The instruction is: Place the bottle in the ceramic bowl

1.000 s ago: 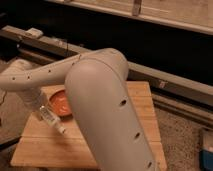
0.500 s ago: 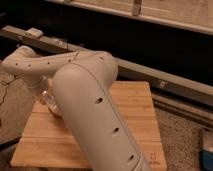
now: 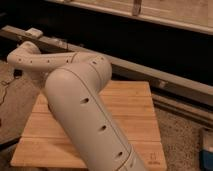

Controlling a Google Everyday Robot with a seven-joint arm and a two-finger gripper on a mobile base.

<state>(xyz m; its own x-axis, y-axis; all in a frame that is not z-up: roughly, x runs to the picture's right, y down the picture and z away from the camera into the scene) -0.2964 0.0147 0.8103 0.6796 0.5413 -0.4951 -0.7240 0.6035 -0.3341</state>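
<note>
My big white arm (image 3: 85,100) fills the middle of the camera view and reaches back to the left over the wooden table (image 3: 135,115). The gripper is not in view; it is hidden behind the arm's links. The orange-red ceramic bowl and the small clear bottle are both hidden behind the arm.
The light wooden slatted table shows to the right of the arm and at the front left (image 3: 40,145). A long metal rail (image 3: 165,80) runs behind it against a dark wall. A blue object (image 3: 207,150) sits on the floor at the right edge.
The arm has swung across the view and now covers the bowl and the gripper, which showed at the left of the table one second ago.
</note>
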